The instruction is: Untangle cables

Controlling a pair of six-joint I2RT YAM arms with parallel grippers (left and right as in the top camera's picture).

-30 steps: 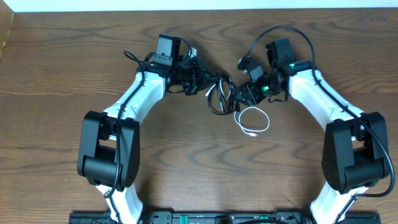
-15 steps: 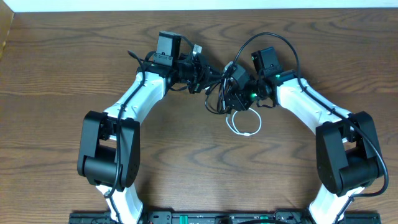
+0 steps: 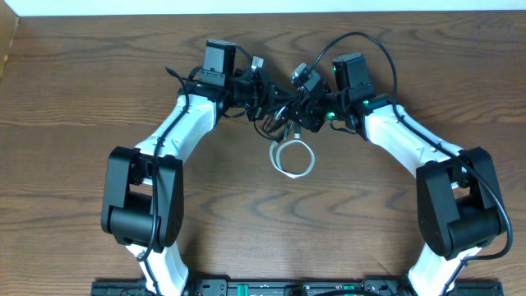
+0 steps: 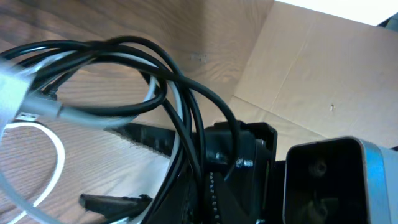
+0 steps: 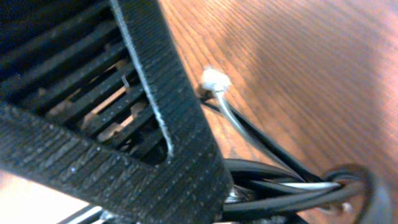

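Note:
The black cable (image 3: pixel 278 123) hangs in a tangled bunch between my two grippers at the back middle of the table. The white cable (image 3: pixel 293 159) runs out of that bunch and lies in a loop on the wood just in front. My left gripper (image 3: pixel 261 97) grips the bunch from the left, my right gripper (image 3: pixel 306 115) from the right, and the two nearly touch. In the left wrist view, black cable loops (image 4: pixel 180 81) and the white cable (image 4: pixel 59 155) run down into my left gripper (image 4: pixel 186 205). In the right wrist view, black strands (image 5: pixel 280 186) and a white plug end (image 5: pixel 214 79) sit by my right gripper (image 5: pixel 211 193).
A cardboard box (image 3: pixel 6 41) stands at the table's far left edge and shows again in the left wrist view (image 4: pixel 298 74). The right arm's wrist camera (image 4: pixel 323 168) is close in front of the left gripper. The table's back edge (image 3: pixel 263 12) lies well behind both grippers.
My right gripper has moved left and back toward the left gripper, carrying the tangle with it. The white loop has slid left across the table. The left arm has barely moved.

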